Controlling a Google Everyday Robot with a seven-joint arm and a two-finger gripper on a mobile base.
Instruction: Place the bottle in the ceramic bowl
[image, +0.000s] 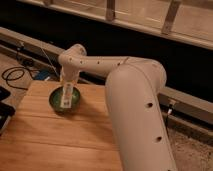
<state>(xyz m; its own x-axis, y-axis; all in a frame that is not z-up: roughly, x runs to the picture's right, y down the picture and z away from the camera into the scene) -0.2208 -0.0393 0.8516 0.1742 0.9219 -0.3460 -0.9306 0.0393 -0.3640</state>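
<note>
The gripper (68, 81) holds the bottle (66, 98) upright inside the ceramic bowl (65, 99) on the wooden table (60, 135) — placement underway; releasing appears next — without tipping the bowl.

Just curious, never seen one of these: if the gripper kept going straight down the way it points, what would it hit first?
Probably the ceramic bowl. The gripper points down right over it, with the bottle at its tip reaching into the green inside. Depth is hard to judge, but the bowl on the wooden table lies next in line.
</note>
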